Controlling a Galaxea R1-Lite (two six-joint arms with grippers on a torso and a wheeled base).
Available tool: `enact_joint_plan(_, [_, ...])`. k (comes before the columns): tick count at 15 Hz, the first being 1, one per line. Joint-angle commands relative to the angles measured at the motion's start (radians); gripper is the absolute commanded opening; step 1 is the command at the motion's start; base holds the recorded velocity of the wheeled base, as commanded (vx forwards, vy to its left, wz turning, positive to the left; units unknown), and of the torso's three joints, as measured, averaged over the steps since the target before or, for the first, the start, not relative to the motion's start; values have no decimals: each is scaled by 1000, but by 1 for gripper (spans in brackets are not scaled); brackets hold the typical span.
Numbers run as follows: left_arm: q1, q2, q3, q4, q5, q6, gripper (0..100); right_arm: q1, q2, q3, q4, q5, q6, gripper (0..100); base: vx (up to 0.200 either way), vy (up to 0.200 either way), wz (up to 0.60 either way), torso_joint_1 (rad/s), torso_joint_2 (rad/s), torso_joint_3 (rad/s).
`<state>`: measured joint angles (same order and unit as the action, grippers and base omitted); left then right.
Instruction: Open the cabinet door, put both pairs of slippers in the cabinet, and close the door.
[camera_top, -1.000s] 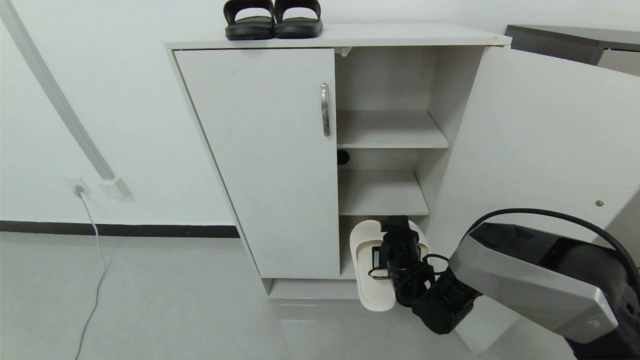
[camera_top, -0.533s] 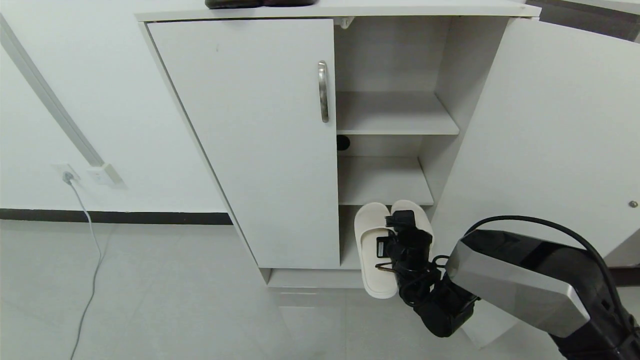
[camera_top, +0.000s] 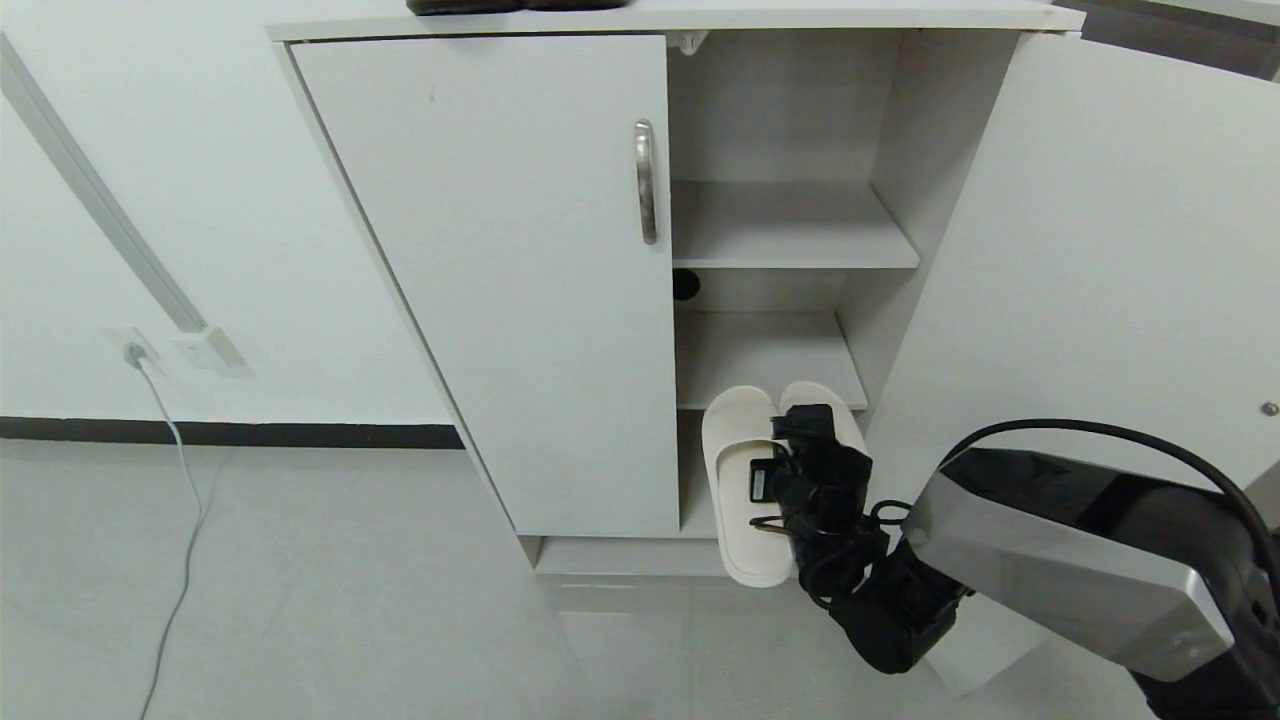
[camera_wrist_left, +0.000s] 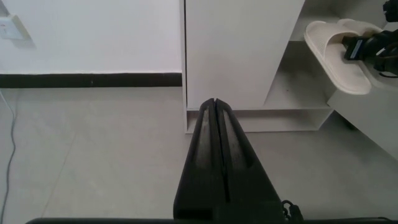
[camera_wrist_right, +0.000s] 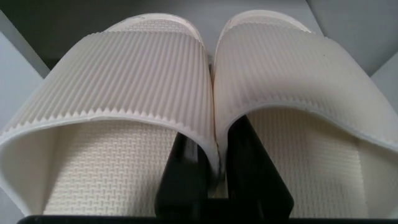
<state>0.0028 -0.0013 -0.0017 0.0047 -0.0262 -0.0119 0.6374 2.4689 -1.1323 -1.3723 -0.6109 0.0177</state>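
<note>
- Cabinet (camera_top: 800, 15) in the head view: left door (camera_top: 500, 280) closed, its metal handle (camera_top: 647, 182) upright at the inner edge; right door (camera_top: 1100, 250) swung wide toward the robot, baring an upper shelf (camera_top: 790, 230), a middle shelf (camera_top: 765, 360) and the bottom compartment
- White slippers (camera_top: 735, 490), side by side, are held by the right gripper (camera_top: 800, 430) at the mouth of that bottom compartment: toes up by the middle shelf's front edge, heels hanging out past the plinth (camera_top: 620, 580) over the floor (camera_top: 300, 600); the left one is just beside the closed door's edge, the right one near the open door
- Black slippers (camera_top: 515, 5) sit on the cabinet's top board, above the closed door
- Left wrist view: left gripper (camera_wrist_left: 214, 106) has its fingers pressed together on nothing and hangs over the floor in front of the closed door; farther off, the white slippers are tilted, raised above the bottom board (camera_wrist_left: 292, 81), sticking out past the cabinet's front
- Right wrist view: right gripper pinches the two adjoining inner walls of the white slippers between its fingers (camera_wrist_right: 255, 180); the ribbed straps lie side by side, touching, with a dark recess beyond the toes
</note>
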Motion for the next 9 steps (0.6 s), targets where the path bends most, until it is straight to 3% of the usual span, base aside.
enact_joint_plan(1, [0, 1, 0, 0, 0, 0, 0, 1, -11, 2, 1, -1, 1, 0, 200, 0, 0, 2, 7, -2])
enact_joint_plan(9, [0, 1, 0, 0, 0, -2, 0, -1, -7, 2, 6, 2, -1, 0, 200, 0, 0, 1, 2, 3])
